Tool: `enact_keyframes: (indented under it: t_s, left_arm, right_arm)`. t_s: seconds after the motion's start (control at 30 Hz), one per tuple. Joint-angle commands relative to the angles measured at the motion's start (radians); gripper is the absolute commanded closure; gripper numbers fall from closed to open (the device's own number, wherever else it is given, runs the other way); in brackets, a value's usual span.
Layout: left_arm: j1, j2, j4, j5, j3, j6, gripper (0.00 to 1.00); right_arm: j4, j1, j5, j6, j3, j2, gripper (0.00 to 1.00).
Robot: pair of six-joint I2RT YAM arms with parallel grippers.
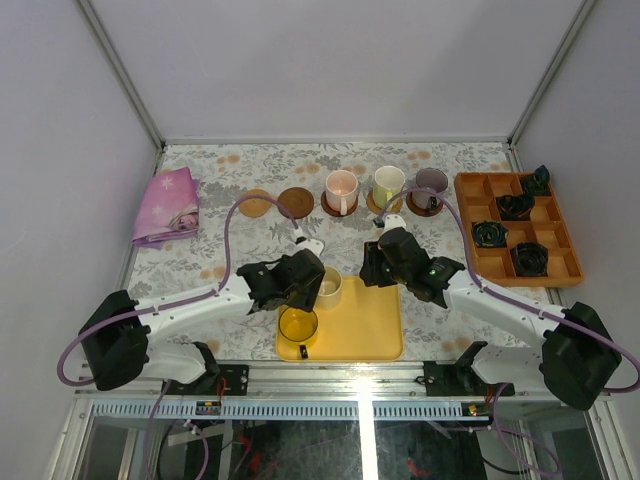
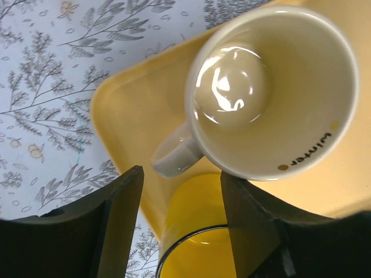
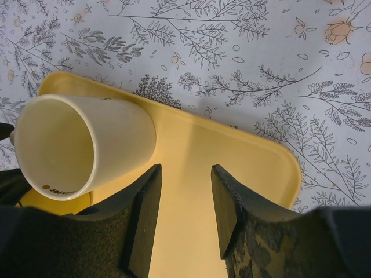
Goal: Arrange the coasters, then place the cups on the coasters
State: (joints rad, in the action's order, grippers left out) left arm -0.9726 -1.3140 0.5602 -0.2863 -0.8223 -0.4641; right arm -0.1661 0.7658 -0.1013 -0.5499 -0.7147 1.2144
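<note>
At the back, a tan coaster (image 1: pixel 257 204) and a dark brown coaster (image 1: pixel 295 202) lie bare. Beside them the pink cup (image 1: pixel 341 189), pale green cup (image 1: pixel 388 184) and purple-grey cup (image 1: pixel 431 186) each stand on a coaster. On the yellow tray (image 1: pixel 365 325) are the yellow cup (image 1: pixel 298 326) (image 2: pixel 200 231) and the cream cup (image 1: pixel 328 287) (image 2: pixel 272 87) (image 3: pixel 75 145). My left gripper (image 1: pixel 312 283) (image 2: pixel 181 174) is open at the cream cup's handle, with a gap at its left finger. My right gripper (image 1: pixel 372 268) (image 3: pixel 185 169) hangs open over the tray (image 3: pixel 232 168), nothing between its fingers, right of the cream cup.
A folded pink cloth (image 1: pixel 165 205) lies at the back left. An orange compartment box (image 1: pixel 478 188) with small black objects stands at the right. The tablecloth has a floral print, and white walls close in the sides and back.
</note>
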Motion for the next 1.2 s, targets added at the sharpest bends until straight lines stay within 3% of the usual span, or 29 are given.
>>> enact_keyframes:
  t_s: [0.0,0.13,0.27,0.77,0.9,1.03,1.17]
  left_arm:
    - [-0.014,0.006,-0.12,0.058,0.007,0.069,0.42]
    - [-0.015,0.008,-0.126,0.032,-0.002,0.077,0.32]
    - [-0.016,0.021,-0.141,0.025,-0.007,0.103,0.29]
    - [-0.017,-0.084,-0.214,0.075,-0.053,0.19,0.29]
    - [-0.017,-0.096,-0.228,0.098,-0.055,0.184,0.34]
    - [-0.018,-0.104,-0.255,0.124,-0.055,0.183,0.5]
    - [-0.019,-0.121,-0.27,0.159,-0.062,0.185,0.59]
  right_arm:
    - [0.04,0.001,0.02,-0.008,-0.029,0.0,0.53]
    - [0.043,0.0,0.022,-0.01,-0.028,-0.001,0.53]
    - [0.043,0.001,0.023,-0.011,-0.025,-0.005,0.53]
    - [0.043,0.001,0.017,-0.019,-0.012,-0.022,0.53]
    - [0.044,0.0,0.016,-0.022,-0.01,-0.021,0.53]
    - [0.05,0.0,0.024,-0.022,-0.011,-0.014,0.53]
    - [0.053,0.0,0.028,-0.024,-0.011,-0.009,0.53]
